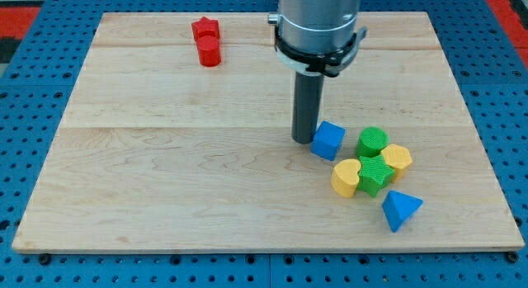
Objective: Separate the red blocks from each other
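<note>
At board centre, tip: my tip (306, 139) rests on the pale wooden board (165, 181), touching or just beside the blue cube block (328, 140) on its left; I cannot tell which.
Gripper state: none fitted; the arm ends in a plain dark rod holding nothing.
Red pair: red star-shaped block (205, 28) and red cylinder block (209, 50) touch near the view's top left, well apart from my tip.
Cluster at lower right: green cylinder block (372, 141), yellow hexagonal block (398, 158), green star-shaped block (375, 175), yellow heart-shaped block (346, 177), blue triangular block (401, 209).

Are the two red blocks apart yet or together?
Together: the red star touches the red cylinder below it.
</note>
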{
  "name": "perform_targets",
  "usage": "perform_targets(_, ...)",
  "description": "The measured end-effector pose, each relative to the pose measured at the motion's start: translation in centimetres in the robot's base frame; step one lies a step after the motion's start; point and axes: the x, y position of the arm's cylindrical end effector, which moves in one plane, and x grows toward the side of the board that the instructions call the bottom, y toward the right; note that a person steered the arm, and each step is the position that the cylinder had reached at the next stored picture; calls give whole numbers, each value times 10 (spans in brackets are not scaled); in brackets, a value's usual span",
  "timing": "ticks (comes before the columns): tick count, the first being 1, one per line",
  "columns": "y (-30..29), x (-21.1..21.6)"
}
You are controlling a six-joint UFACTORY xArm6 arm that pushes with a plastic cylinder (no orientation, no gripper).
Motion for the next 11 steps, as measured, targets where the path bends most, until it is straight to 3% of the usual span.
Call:
perform_targets(1,24,0)
perform_targets(2,8,-9)
perform_targets(5,0,-219)
perform_targets(6,-82,-256)
perform_targets(7,-184,-267)
perform_targets(10,-143,-173)
perform_targets(11,-124,-174)
